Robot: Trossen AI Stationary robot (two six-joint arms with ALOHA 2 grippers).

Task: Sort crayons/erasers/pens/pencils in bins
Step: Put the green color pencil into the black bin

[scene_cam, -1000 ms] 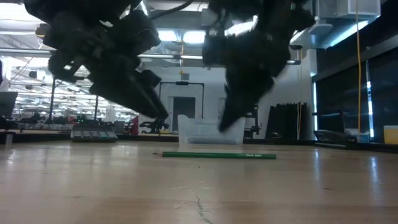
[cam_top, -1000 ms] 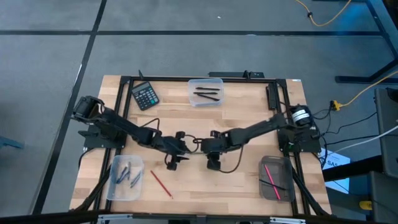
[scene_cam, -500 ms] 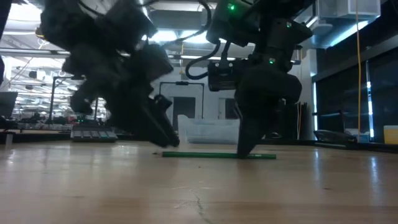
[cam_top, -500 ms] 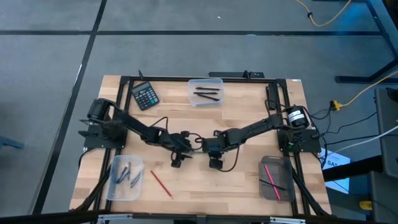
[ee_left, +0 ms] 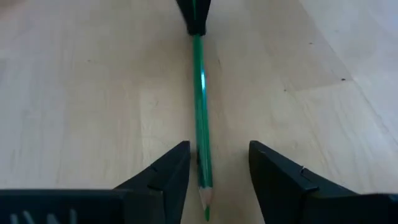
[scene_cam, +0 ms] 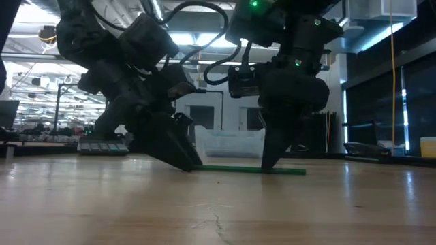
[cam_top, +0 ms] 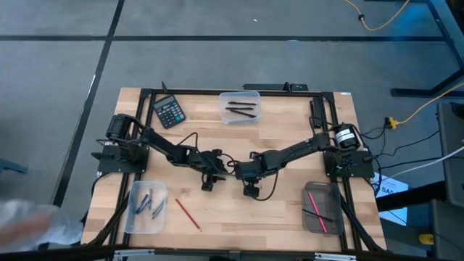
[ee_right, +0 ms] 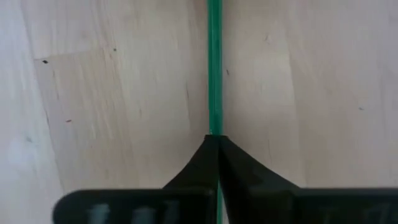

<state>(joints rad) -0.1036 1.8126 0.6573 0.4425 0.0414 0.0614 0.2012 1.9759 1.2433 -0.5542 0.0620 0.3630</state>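
Fingers of the left gripper [ee_left: 214, 177] stand wide astride the green pencil [ee_left: 200, 112] (tips down on the wood, mid-tabletop), while the right gripper [ee_right: 216, 149] pinches that pencil's other end.

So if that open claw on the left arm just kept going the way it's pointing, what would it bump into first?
Probably the tabletop. The left gripper straddles the green pencil and looks along it; the wood under its tips is the first thing ahead, and the other claw, shut on the pencil's far end, is farther off, though depth is hard to judge.
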